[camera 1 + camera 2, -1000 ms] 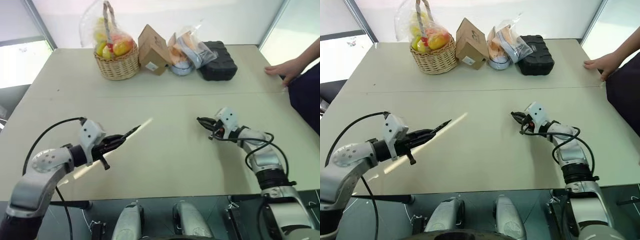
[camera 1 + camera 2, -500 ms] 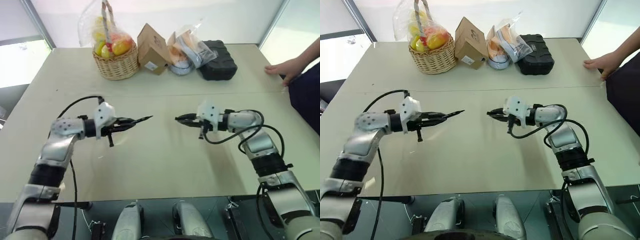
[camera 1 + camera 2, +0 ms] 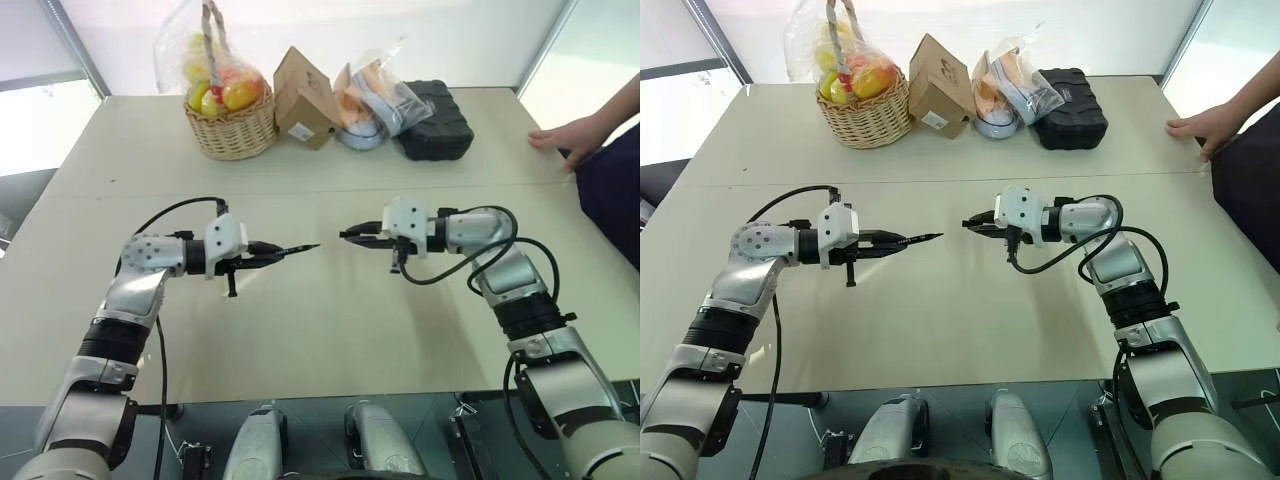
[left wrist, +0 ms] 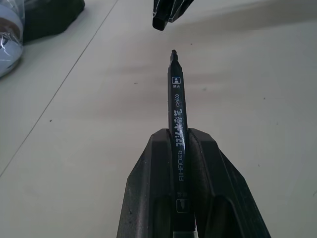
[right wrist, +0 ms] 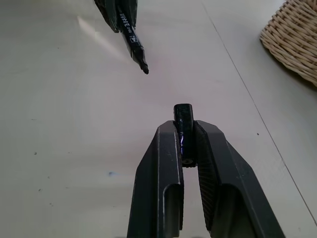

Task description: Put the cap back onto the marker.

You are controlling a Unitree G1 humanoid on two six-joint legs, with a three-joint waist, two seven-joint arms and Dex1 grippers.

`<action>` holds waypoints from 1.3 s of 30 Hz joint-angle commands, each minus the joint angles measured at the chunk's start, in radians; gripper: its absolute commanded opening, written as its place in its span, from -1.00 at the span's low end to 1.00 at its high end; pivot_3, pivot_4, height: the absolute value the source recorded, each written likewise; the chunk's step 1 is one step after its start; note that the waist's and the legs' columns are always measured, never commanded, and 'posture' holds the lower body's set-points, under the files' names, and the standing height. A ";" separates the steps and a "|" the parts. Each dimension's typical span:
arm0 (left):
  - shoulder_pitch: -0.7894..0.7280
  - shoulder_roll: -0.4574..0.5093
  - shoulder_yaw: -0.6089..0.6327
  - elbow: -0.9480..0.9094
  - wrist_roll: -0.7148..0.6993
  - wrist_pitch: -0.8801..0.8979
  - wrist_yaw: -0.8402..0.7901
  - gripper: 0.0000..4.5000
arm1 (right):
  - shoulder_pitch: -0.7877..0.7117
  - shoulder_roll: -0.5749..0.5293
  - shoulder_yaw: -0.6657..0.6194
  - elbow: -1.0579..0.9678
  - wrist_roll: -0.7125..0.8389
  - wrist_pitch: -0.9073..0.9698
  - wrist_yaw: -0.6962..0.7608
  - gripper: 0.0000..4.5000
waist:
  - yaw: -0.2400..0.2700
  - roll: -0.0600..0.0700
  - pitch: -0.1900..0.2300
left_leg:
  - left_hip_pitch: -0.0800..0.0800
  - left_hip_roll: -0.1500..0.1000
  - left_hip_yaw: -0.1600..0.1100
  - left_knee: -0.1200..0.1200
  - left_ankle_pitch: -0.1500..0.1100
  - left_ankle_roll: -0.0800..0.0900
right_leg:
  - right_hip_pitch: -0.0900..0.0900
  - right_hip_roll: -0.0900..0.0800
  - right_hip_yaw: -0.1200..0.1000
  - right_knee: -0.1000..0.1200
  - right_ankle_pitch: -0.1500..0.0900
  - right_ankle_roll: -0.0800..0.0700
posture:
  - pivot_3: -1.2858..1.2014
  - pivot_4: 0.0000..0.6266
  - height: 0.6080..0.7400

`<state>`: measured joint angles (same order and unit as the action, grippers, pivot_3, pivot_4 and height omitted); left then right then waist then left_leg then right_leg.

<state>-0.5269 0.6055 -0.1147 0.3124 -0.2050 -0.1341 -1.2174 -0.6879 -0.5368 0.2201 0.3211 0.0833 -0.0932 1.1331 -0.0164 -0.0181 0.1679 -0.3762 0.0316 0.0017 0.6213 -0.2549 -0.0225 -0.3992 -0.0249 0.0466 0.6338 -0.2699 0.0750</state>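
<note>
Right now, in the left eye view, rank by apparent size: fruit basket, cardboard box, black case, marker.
1. Fruit basket
2. Black case
3. Cardboard box, close to the case, so unsure
4. Marker, thinnest, though nearer the camera

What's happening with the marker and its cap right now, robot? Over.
Left gripper shut on marker. Right gripper shut on cap. Tip faces cap, gap between, nothing in the way.

Silver-grey jointed arms, white wrist housings, black cable looped along each. Left gripper (image 3: 268,250) and right gripper (image 3: 362,237): two black fingers (ribbed inner pads).
</note>
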 commanded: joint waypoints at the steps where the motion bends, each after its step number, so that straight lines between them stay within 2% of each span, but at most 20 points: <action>1: -0.027 -0.002 0.006 -0.008 0.005 -0.024 0.000 -1.00 | -0.018 0.005 -0.005 -0.037 0.008 0.004 0.008 -0.97 | 0.000 0.000 0.000 | 0.000 0.000 0.000 0.000 0.000 0.000 | 0.000 0.000 0.000 0.000 0.000 0.000 | 0.03 -0.52 1.00; 39: 0.002 -0.010 0.012 -0.080 0.002 0.012 0.032 -1.00 | -0.030 0.027 0.014 -0.060 0.014 0.017 0.040 -0.97 | 0.000 0.000 0.000 | 0.000 0.000 0.000 0.001 0.000 0.000 | 0.000 0.000 0.000 0.001 0.000 0.000 | 0.03 -0.52 1.00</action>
<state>-0.5231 0.5855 -0.1142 0.2691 -0.1944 -0.1185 -1.1860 -0.6888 -0.5176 0.2448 0.3069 0.0836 -0.0732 1.1714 -0.0166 -0.0181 0.1679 -0.3759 0.0316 0.0013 0.6220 -0.2549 -0.0226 -0.3992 -0.0248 0.0461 0.6351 -0.2699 0.0752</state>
